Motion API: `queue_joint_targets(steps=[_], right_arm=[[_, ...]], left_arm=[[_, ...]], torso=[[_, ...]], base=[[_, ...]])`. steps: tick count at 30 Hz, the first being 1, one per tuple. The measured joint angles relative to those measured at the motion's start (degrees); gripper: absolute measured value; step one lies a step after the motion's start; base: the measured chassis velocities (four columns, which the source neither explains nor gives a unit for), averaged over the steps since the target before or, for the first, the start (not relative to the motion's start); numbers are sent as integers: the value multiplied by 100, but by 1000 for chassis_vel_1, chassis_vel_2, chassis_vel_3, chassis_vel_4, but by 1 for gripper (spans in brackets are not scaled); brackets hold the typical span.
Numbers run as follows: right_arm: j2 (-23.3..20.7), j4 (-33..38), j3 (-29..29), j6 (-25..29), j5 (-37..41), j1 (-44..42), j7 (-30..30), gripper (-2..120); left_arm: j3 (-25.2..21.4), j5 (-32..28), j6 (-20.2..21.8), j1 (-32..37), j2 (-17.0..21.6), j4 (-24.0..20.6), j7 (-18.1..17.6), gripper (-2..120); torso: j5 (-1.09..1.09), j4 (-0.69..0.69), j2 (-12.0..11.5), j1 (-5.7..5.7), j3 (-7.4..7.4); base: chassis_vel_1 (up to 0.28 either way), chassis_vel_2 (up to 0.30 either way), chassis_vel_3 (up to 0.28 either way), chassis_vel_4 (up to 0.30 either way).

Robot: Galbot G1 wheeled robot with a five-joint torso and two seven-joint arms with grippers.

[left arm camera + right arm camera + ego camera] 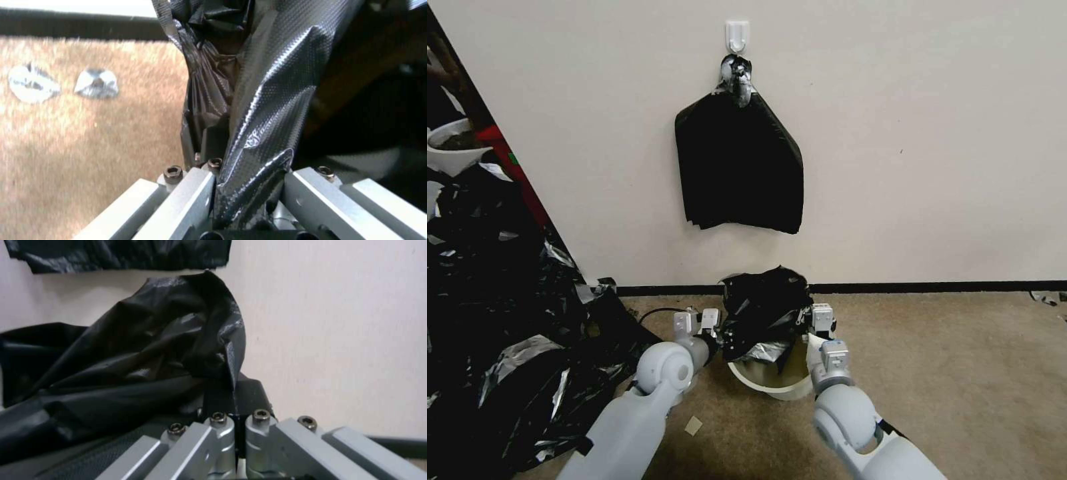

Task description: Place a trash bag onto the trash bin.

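Observation:
The trash bag [764,303], thin, glossy black and crumpled, hangs bunched just above the far side of the trash bin [776,391]. The bin is round and cream-white and stands on the carpet near the wall. My left gripper [725,335] is shut on the bag's left edge; in the left wrist view its fingers [202,193] pinch a fold of the trash bag [262,110]. My right gripper [809,321] is shut on the bag's right edge, and the right wrist view shows the trash bag [133,373] nipped between its closed fingers [222,436]. The bag hides part of the bin's mouth.
A flat bundle of black bags [739,167] hangs from a white wall hook [738,35] above the bin. A large heap of black plastic [494,320] covers the floor at left, with a white pot [450,152] behind it. A paper scrap [694,425] lies on open carpet [960,373].

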Motion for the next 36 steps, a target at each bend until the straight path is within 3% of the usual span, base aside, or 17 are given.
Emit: queue_joint_targets(steps=[1, 4, 8, 11, 19, 25, 28, 33, 36], right_arm=[[0, 0, 0, 0, 0, 0, 0, 0], [-173, 39, 144, -70, 189, 94, -51, 0], [-287, 61, 250, -234, 399, 137, -90, 0], [-636, 247, 427, -761, 1299, 111, -101, 0], [-1130, 1105, 297, -1465, 2837, -530, 266, 0], [-1104, 1627, -2, -1878, 3738, -901, 378, 0], [-950, 1776, 5, -2285, 4708, -894, 382, 0], [-796, 1729, 35, -2461, 4890, -811, 296, 0], [-738, 1761, -15, -2422, 4454, -798, 241, 6]], left_arm=[[0, 0, 0, 0, 0, 0, 0, 2], [-61, 298, -142, 66, 115, -184, 444, 2], [-81, 480, -238, 96, 194, -292, 664, 2], [-190, 652, -582, 136, 296, -475, 867, 2], [-368, 435, -1585, 71, 233, -435, 913, 2], [-442, 209, -1936, 6, 131, -418, 1071, 2], [-517, 71, -1986, 9, 110, -426, 1099, 2], [-588, 23, -1990, 49, 119, -449, 1097, 2], [-628, 47, -1986, 101, 135, -451, 998, 2]], torso=[[0, 0, 0, 0, 0], [0, -1, 0, 0, 0], [1, -1, 0, 0, -1], [0, 0, 0, 0, -1], [0, 0, 0, 0, -1], [0, -1, 0, 0, -1], [0, 1, 0, 0, -2], [0, 1, 0, 0, -1], [0, 1, 0, 0, -1]], base=[[0, 0, 0, 0], [0, 0, 0, 0], [0, 0, 0, 0], [0, 0, 0, 0], [0, 0, 0, 0], [0, 0, 0, 0], [0, 0, 0, 0], [0, 0, 0, 0], [0, 0, 0, 0]])
